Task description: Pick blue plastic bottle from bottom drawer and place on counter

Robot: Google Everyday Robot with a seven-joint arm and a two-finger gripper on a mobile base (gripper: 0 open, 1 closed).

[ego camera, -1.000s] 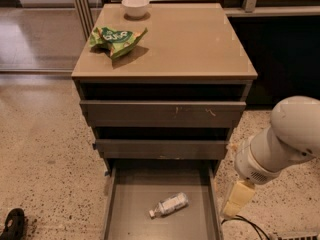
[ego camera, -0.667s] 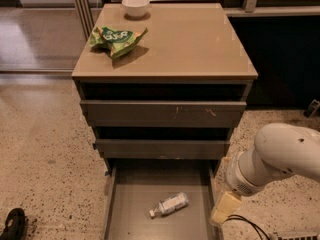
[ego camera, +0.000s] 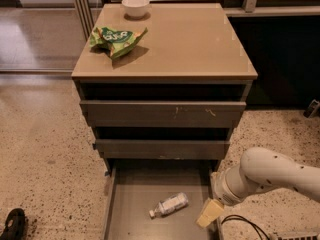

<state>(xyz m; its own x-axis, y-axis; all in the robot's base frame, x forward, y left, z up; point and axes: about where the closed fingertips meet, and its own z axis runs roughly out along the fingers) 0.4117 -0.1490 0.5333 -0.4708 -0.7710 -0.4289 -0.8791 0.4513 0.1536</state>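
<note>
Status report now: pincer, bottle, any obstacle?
Pincer low at right edge of wide grey-brown bottom drawer. Small clear white-capped plastic bottle lying on drawer floor, untouched. Nothing between them.

Count: 1 bottle [ego camera: 169,205], 1 bag [ego camera: 118,38], 1 bowl [ego camera: 135,6], 3 drawers [ego camera: 162,114], 1 claw [ego camera: 210,213] at bottom drawer [ego camera: 135,194] right wall.

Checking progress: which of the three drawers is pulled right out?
The bottom drawer, floor exposed, blue plastic bottle lying inside; the two above barely protrude. The gripper hangs by its right wall.

Gripper [ego camera: 210,213] at R edge of bottom drawer [ego camera: 132,196], near blue plastic bottle [ego camera: 169,204] lying on its side.
</note>
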